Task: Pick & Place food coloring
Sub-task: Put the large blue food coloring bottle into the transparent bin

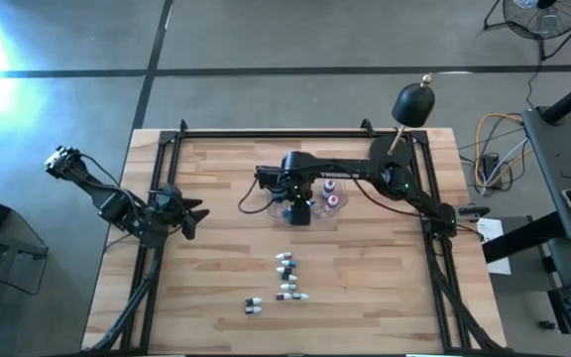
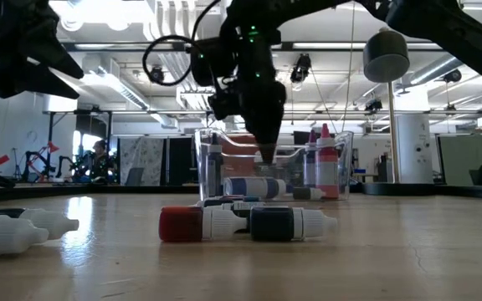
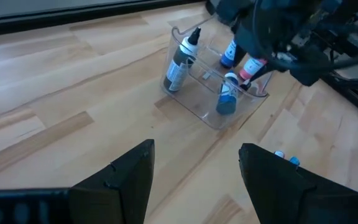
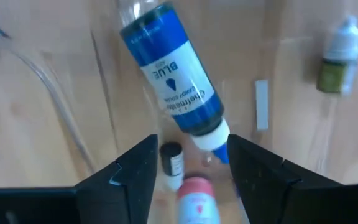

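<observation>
The clear tub (image 1: 266, 201) stands mid-table, with several food coloring bottles in it. My right gripper (image 4: 188, 168) points down into it, fingers apart. A blue-labelled bottle (image 4: 173, 74) lies on its side in the tub (image 3: 211, 115), its blue-tipped white cap (image 4: 221, 149) between my right fingers. A dark bottle (image 3: 180, 62) and a pink one (image 3: 252, 67) stand beside it. More bottles (image 1: 287, 276) lie on their sides on the wood nearer the front edge. My left gripper (image 3: 194, 180) hangs open near the table's left edge (image 1: 191, 213), away from everything. My right gripper has its fingers on either side of the blue-labelled bottle's cap end (image 4: 213, 140), coming from above. The cap lies close to one finger (image 4: 253, 174); I cannot tell whether it touches. The bottle lies on its side in the tub.
A black dome lamp (image 1: 414, 104) stands at the table's far right corner. Loose bottles lie in a short row (image 2: 249, 224) in front of the tub, with two more (image 1: 254, 305) nearer the front edge. Black frame rails (image 1: 157, 178) border the wooden top.
</observation>
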Robot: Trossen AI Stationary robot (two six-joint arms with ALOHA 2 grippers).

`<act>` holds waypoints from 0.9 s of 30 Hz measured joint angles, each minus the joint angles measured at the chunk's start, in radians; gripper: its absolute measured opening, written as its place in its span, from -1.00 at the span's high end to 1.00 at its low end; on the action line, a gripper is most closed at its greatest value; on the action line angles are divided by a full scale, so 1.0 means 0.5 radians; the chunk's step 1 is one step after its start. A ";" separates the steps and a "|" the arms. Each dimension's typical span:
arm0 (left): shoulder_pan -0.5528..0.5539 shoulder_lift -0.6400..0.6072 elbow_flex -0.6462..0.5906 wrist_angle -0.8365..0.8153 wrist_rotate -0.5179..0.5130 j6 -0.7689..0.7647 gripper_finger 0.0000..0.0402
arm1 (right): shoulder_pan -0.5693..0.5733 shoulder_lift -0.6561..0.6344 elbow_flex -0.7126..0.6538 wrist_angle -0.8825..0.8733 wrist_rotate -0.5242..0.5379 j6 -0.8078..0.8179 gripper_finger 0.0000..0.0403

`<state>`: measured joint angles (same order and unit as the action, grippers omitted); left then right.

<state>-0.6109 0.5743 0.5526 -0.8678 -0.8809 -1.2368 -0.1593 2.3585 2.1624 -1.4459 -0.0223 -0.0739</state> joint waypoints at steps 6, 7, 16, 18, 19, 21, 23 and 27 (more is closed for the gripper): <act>0.000 0.000 0.000 0.000 0.000 -0.051 -0.04 | -0.009 0.000 -0.169 0.248 -0.002 -0.293 0.06; 0.000 0.000 0.000 0.000 0.000 -0.052 -0.04 | -0.012 -0.003 -0.188 0.284 -0.002 -0.320 0.06; 0.001 0.000 0.000 -0.013 -0.016 -0.051 -0.04 | -0.049 -0.006 -0.296 0.313 -0.018 -0.490 0.09; 0.001 0.000 0.000 -0.017 -0.019 -0.054 -0.04 | -0.065 -0.008 -0.315 0.317 -0.040 -0.489 0.12; 0.001 0.000 0.000 -0.017 -0.019 -0.055 -0.04 | -0.074 -0.010 -0.324 0.319 -0.058 -0.488 0.14; 0.001 0.000 0.000 -0.018 -0.020 -0.057 -0.04 | -0.084 -0.014 -0.343 0.323 -0.078 -0.487 0.17; 0.001 0.000 0.000 -0.018 -0.019 -0.057 -0.04 | -0.088 -0.017 -0.358 0.334 -0.078 -0.487 0.19; 0.001 0.000 0.000 -0.018 -0.019 -0.057 -0.04 | -0.090 -0.019 -0.377 0.357 -0.078 -0.472 0.19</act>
<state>-0.6106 0.5743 0.5526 -0.8768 -0.8906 -1.2655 -0.2043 2.3489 1.9740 -1.2674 -0.0613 -0.3099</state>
